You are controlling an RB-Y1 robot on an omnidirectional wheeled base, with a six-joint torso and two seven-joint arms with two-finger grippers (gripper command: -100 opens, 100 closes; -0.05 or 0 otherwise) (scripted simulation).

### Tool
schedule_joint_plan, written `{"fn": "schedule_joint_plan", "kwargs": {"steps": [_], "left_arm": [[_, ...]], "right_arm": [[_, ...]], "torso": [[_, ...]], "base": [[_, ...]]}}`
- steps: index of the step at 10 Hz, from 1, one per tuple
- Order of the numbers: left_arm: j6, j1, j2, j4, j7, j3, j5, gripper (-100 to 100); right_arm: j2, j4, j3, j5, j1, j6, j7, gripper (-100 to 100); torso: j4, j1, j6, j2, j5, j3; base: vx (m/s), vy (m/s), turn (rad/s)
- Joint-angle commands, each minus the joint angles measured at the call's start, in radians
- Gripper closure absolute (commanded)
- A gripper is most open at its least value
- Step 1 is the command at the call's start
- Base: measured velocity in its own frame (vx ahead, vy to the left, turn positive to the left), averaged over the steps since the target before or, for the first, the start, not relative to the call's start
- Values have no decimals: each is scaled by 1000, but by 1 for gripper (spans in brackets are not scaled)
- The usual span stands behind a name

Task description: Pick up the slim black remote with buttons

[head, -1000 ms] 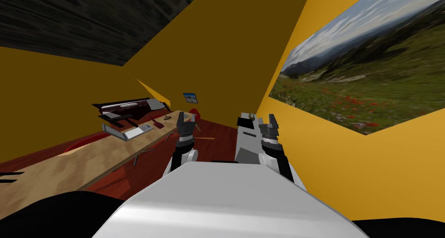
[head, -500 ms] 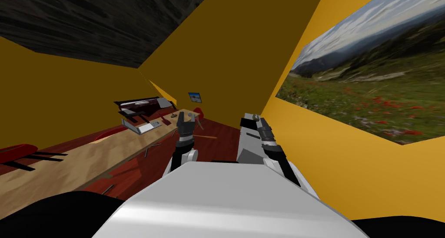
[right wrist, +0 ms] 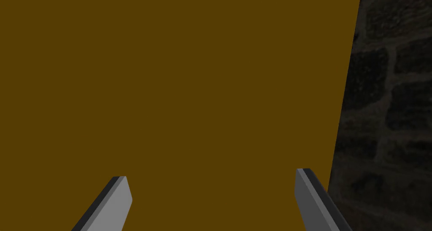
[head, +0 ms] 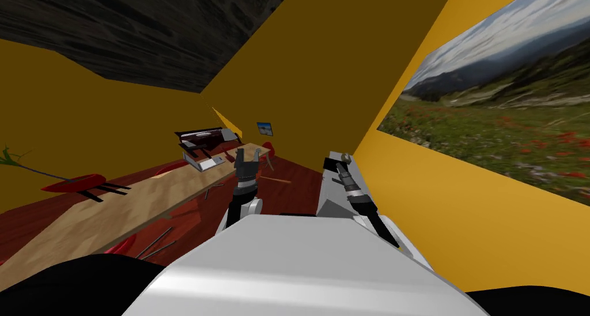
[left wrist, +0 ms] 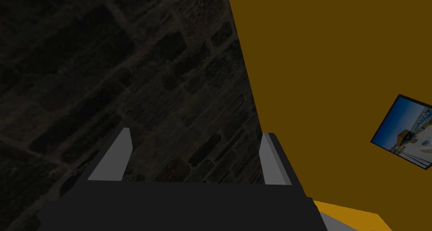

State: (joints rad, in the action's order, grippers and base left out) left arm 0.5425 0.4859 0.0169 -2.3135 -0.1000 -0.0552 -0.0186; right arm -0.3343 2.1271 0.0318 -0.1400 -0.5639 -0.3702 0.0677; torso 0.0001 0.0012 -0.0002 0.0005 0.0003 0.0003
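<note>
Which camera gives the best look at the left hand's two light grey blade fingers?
The left wrist view: the left hand is close up, both light grey blade fingers standing apart, open. The head view shows it small, fingers hard to read. The right wrist view looks along the right hand instead.

A slim black remote lies on the pale grey cabinet by the right gripper.

You're in a room with ochre-yellow walls under a dark, stone-patterned ceiling. Left of your left gripper, a long pale wooden table runs away over a dark red floor. Just beyond that gripper, a small framed picture hangs on the far wall. Well to its right, a large meadow landscape covers the side wall.
</note>
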Motion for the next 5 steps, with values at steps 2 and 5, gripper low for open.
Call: {"fn": "schedule_joint_plan", "kwargs": {"steps": [2,5], "left_arm": [[0,0,0,0,0,0,0,0],[0,0,0,0,0,0,0,0]], "right_arm": [[-64,-27,-4,-47,-36,34,23,-100],[-141,-75,-14,-114,-72,79,55,-100]], "torso": [[0,1,0,0,0,0],[0,1,0,0,0,0]], "base": [[-12,34,194],[-5,29,194]]}}
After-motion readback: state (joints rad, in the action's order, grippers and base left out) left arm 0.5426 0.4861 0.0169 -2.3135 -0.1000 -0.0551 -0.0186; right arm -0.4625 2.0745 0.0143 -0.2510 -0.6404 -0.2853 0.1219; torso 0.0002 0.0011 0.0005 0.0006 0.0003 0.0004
